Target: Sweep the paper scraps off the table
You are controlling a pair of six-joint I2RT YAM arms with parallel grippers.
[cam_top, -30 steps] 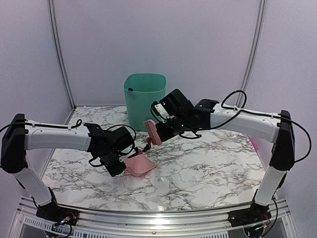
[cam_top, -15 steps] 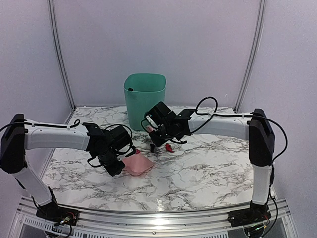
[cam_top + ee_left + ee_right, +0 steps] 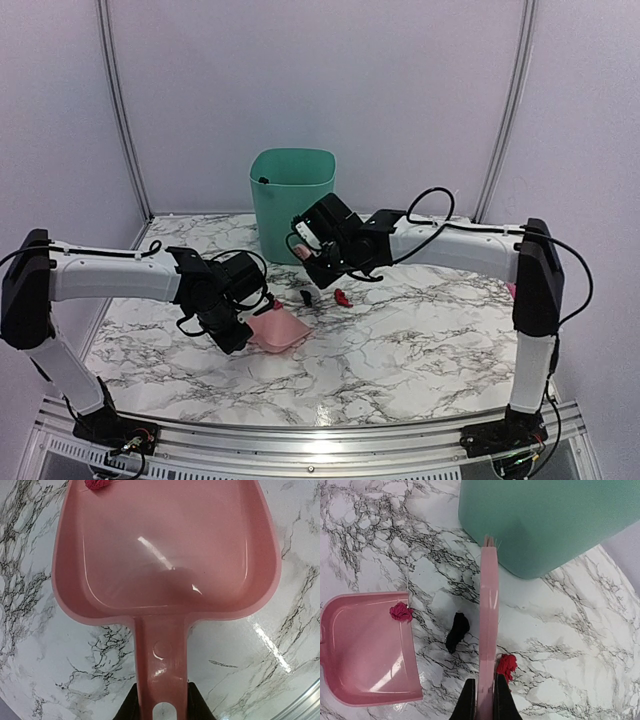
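My left gripper (image 3: 161, 707) is shut on the handle of the pink dustpan (image 3: 165, 545), which lies on the marble table (image 3: 420, 340). A magenta scrap (image 3: 400, 612) sits on the dustpan's front lip (image 3: 97, 484). My right gripper (image 3: 483, 700) is shut on the pink brush (image 3: 488, 630), held edge-on over the table. A black scrap (image 3: 457, 631) lies between brush and dustpan. A red scrap (image 3: 507, 666) lies just right of the brush. In the top view the dustpan (image 3: 277, 331) sits left of centre, the black scrap about at centre and the red scrap just right of centre.
A teal bin (image 3: 290, 200) stands at the back centre, right behind the brush tip; it fills the top of the right wrist view (image 3: 555, 520). A pink object (image 3: 512, 289) lies at the table's right edge. The metal-railed front edge (image 3: 300, 440) runs along the bottom.
My right gripper swung the brush left and down toward the bin and the scraps, then drew back a little. The black scrap came into view. The dustpan shifted slightly left.
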